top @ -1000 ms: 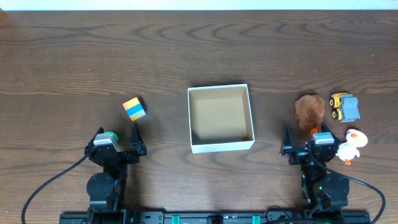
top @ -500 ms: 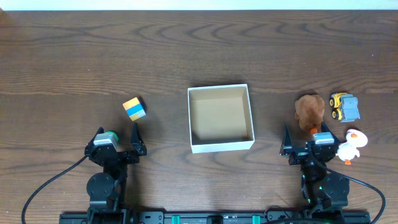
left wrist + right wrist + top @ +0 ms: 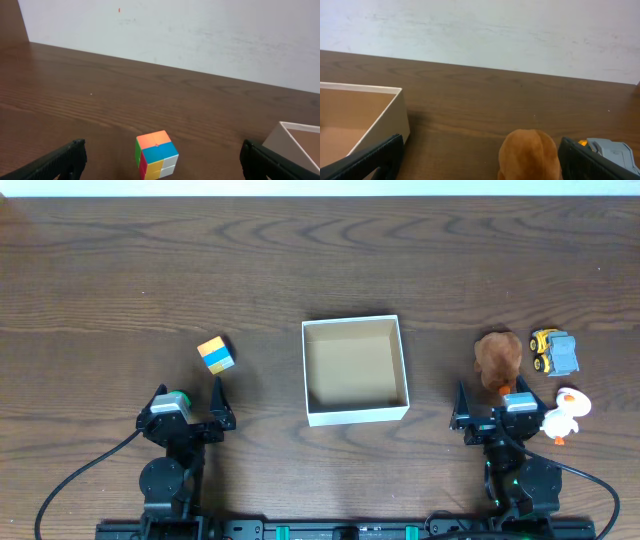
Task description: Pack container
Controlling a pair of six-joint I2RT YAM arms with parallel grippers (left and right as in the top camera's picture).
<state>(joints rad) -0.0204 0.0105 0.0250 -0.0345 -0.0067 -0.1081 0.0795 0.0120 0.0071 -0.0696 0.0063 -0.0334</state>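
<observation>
Sitting at the middle of the table (image 3: 100, 280), the container (image 3: 358, 416) is upright and lidless, and its tan floor is bare, so nothing has been packed yet.

To its left, well apart from it, lies 1 multicoloured cube (image 3: 215, 354), turned slightly askew. To its right are 3 toys: a brown plush (image 3: 497, 355) nearest the box, a yellow-and-grey toy truck (image 3: 553, 351) just beside the plush, and a white duck (image 3: 565, 414) lying nearer the front edge.

The left gripper (image 3: 188, 405) sits at the near edge with its fingers spread wide on nothing. In its wrist view the cube lies ahead, between the 2 fingertips. The right gripper (image 3: 490, 405) is likewise spread wide and empty, with the plush just ahead of it and the duck at its outer side.

The job looks to be at its very start, with the first pick not yet begun. A sensible next move is for the left arm to reach forward and down until its fingers straddle the cube, squaring to the cube's rotated faces before closing. It would then have to lift high enough to clear the box wall.
</observation>
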